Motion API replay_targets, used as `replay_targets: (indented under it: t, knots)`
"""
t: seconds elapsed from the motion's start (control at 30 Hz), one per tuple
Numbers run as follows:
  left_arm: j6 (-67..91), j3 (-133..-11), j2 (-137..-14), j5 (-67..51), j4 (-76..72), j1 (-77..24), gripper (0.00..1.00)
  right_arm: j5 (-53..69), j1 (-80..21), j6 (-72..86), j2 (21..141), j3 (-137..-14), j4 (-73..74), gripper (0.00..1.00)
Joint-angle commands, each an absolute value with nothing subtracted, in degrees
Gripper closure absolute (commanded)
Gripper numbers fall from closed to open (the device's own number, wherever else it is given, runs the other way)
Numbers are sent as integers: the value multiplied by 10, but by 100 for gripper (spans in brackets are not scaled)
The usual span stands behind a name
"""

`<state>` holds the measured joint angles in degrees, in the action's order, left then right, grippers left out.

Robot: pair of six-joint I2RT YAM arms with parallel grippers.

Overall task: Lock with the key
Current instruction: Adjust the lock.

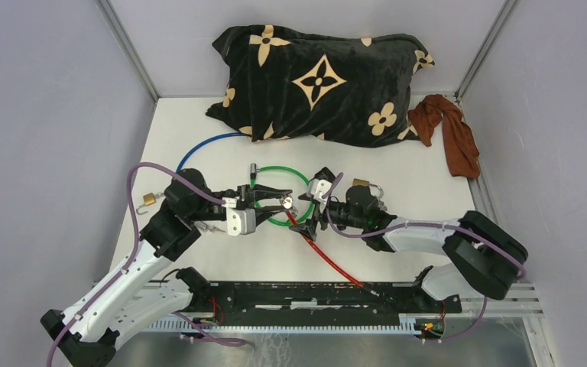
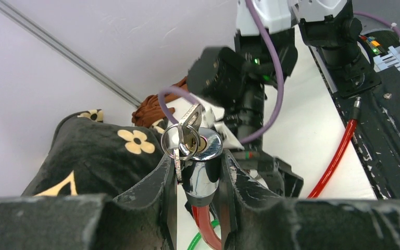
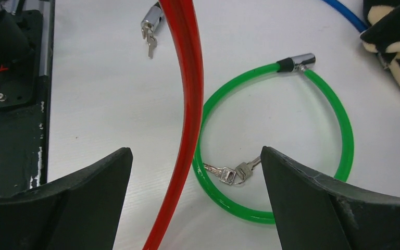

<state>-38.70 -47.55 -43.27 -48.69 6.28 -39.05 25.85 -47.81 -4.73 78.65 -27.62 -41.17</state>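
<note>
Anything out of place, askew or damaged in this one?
Nothing spilled or damaged. The left gripper clamps the chrome lock cylinder, key inserted; the right gripper hangs open over the red cable. Only oddity: a patterned pillow and a crumpled brown cloth sit at the back.

Red cable [image 3: 187, 104], green cable [image 3: 344, 135], black floral pillow [image 1: 321, 84].

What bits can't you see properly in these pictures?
- Left wrist view: where the red cable enters the silver lock, hidden by the left pincer.
- Right wrist view: most of the blue cable, cut off by the top edge.
- Top view: the brass padlock, tiny and partly behind the right arm.
</note>
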Motion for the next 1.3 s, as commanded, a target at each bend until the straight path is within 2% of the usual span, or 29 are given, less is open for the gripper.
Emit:
replay_targets:
  t: [0.0, 0.2, 0.27, 0.3, 0.4, 0.47, 0.63, 0.7, 0.8, 0.93, 1.0, 1.03, 1.27]
  knots:
    - [-358, -488, -419, -507, 3, -393, 98, 232, -487, -19, 859, -277, -518, 2]
    - [-343, -487, -415, -498, -26, -393, 98, 222, -492, 22, 933, -280, -552, 17]
    - [-343, -488, -412, -497, -28, -394, 98, 213, -492, 24, 944, -278, -552, 29]
    - [-341, -488, -411, -495, -29, -393, 98, 211, -492, 25, 945, -276, -552, 39]
    - [-331, -485, -406, -489, -36, -393, 98, 194, -492, 24, 926, -271, -545, 81]
    - [-324, -480, -401, -491, -36, -393, 98, 168, -491, 12, 900, -271, -524, 98]
    - [-388, -447, -374, -504, 34, -393, 98, 61, -485, -40, 794, -281, -435, 100]
    - [-459, -421, -358, -510, 94, -393, 90, 7, -483, -69, 748, -280, -406, 100]
    - [-553, -378, -331, -505, 165, -393, 62, -77, -483, -128, 685, -276, -366, 100]
    - [-595, -324, -298, -484, 175, -393, 31, -138, -483, -208, 636, -267, -337, 100]
    - [-597, -308, -288, -457, 176, -393, 3, -162, -483, -246, 617, -269, -321, 100]
    - [-598, -302, -284, -440, 182, -393, 1, -176, -483, -262, 608, -272, -315, 100]
    - [-638, -280, -259, -380, 284, -393, 0, -207, -483, -343, 561, -312, -278, 100]
